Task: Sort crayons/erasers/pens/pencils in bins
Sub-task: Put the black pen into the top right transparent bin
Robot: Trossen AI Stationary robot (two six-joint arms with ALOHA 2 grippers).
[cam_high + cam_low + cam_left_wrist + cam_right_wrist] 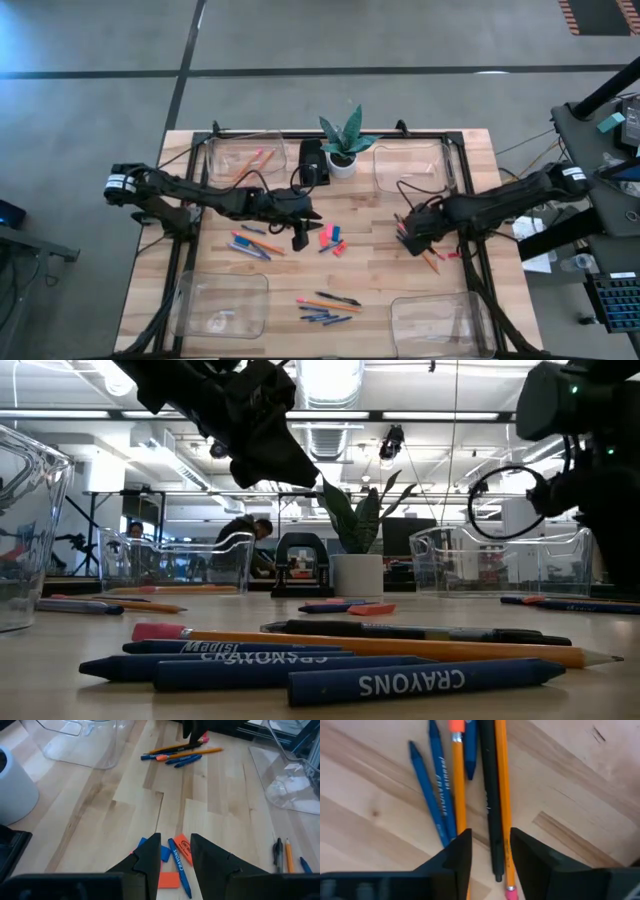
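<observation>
My left gripper [300,237] hangs open above the table's middle. Below the gap between its fingers [175,840] lie a blue crayon [180,867] and red-orange erasers [183,848], flat on the wood. My right gripper [408,240] points down, open, over a bundle at the table's right. A black pen [490,795] and an orange pencil [504,795] run into the gap between its fingers [490,834]. Beside them lie a second pencil [458,785] and blue crayons [434,785]. Whether its fingers touch the table or the sticks does not show.
Clear bins stand at the far left [245,160], far right [415,165], near left [220,305] and near right [440,320]. A potted plant [341,150] and a black box [313,160] stand at the far middle. More sticks lie near the front [325,308] and left of centre [255,244].
</observation>
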